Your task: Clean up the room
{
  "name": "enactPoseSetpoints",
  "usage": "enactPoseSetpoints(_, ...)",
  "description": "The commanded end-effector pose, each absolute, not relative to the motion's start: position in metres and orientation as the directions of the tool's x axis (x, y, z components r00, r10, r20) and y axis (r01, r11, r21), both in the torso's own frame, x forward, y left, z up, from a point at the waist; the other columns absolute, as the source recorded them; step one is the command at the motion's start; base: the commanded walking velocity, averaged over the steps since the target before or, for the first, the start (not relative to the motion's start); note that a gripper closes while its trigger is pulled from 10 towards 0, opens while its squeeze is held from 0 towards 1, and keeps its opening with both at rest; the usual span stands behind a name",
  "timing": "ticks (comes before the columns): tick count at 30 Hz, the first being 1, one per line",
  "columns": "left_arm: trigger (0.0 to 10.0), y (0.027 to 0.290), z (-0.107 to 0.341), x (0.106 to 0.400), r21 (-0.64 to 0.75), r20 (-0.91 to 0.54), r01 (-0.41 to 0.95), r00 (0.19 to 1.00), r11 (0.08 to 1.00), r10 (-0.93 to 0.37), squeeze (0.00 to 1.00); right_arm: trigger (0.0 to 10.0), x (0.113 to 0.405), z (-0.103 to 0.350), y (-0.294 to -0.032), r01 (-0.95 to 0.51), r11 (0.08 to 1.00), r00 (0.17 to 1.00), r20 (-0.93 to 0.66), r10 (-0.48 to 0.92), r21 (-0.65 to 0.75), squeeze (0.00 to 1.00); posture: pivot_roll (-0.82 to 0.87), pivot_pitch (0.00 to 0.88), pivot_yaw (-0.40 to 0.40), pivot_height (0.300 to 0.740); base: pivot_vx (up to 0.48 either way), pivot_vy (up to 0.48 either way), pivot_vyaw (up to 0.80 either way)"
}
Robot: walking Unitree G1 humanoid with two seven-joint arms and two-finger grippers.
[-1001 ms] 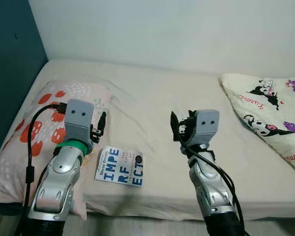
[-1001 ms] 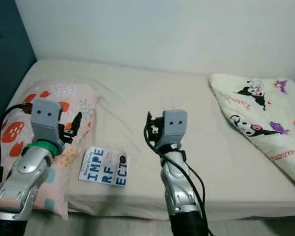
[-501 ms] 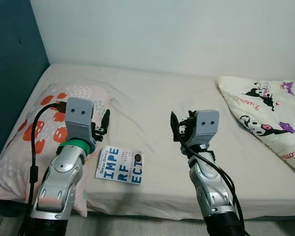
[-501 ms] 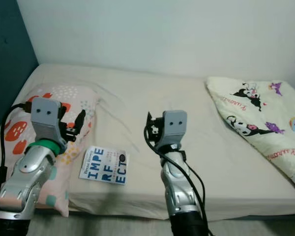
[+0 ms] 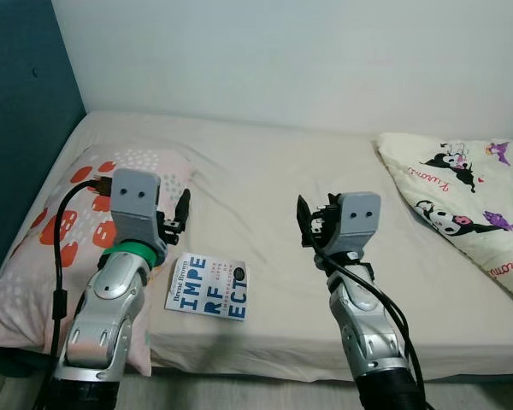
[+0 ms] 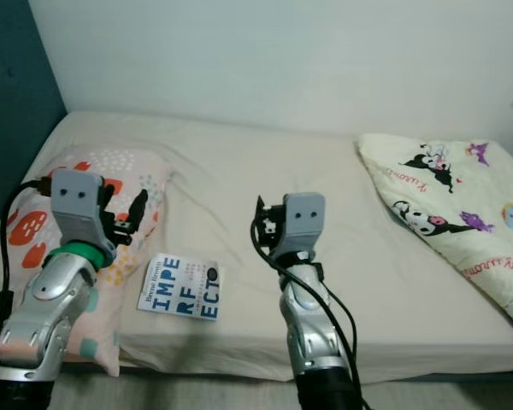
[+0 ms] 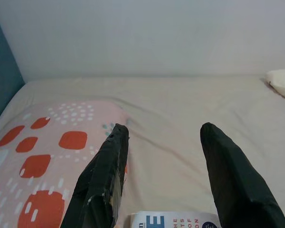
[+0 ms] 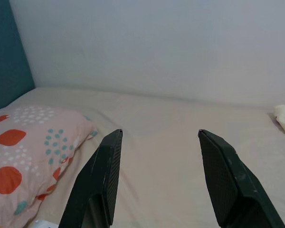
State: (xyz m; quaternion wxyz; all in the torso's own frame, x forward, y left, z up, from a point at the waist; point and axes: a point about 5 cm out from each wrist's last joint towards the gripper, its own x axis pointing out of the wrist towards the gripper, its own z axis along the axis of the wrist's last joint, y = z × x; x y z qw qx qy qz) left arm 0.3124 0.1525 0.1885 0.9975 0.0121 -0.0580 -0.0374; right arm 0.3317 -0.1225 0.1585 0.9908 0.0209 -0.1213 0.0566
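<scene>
At the far left a dark teal wall (image 5: 21, 128) stands along the side of the bed (image 5: 265, 171), which has a plain beige sheet. On the left part of the bed lies a pink pillow (image 5: 51, 231) with red-orange spots and small dots. The left hand (image 5: 181, 213) hangs above the inner edge of this pillow; in the left wrist view its two black fingers (image 7: 102, 180) stand wide apart and hold nothing. The same wrist view shows, between the fingers and low down, the upper edge of the book (image 7: 173, 220), while the head views show its whole cover.

The book (image 5: 208, 287) lies flat on the sheet just beside the pillow, near the front edge of the bed, with big blue letters "IMPE RF ECT" on white. It is below and slightly to the right of the left hand, not touched by it.

The right hand (image 5: 312, 224) is raised over the middle of the bed, well apart from the book. In the right wrist view its fingers (image 8: 102, 180) are also spread wide and empty, with bare sheet and the white wall (image 8: 156, 42) behind them, and the pillow at one side.

At the far right a cream blanket (image 5: 470, 205) with cartoon figures lies crumpled on the bed; both wrist views catch only a small pale corner of it.
</scene>
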Motion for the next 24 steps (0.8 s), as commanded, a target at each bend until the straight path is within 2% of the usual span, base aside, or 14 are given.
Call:
enactPoseSetpoints(1,10.0,0.1501,0.191,0.3117,0.021,0.122,0.083,0.989,0.996,-0.085,0.0,10.0,0.3307,0.1521,-0.1257,-0.104,0.994,0.97,0.223,0.096,0.026,0.0,0.03,0.058,-0.03,0.74,0.0,0.0,0.0)
enactPoseSetpoints(24,10.0,0.1497,0.1905,0.3109,0.032,0.137,0.08,0.987,0.996,-0.083,0.0,10.0,0.3304,0.1514,-0.1244,-0.114,0.993,0.97,0.22,0.105,0.029,0.0,0.04,0.064,-0.035,0.74,0.0,0.0,0.0)
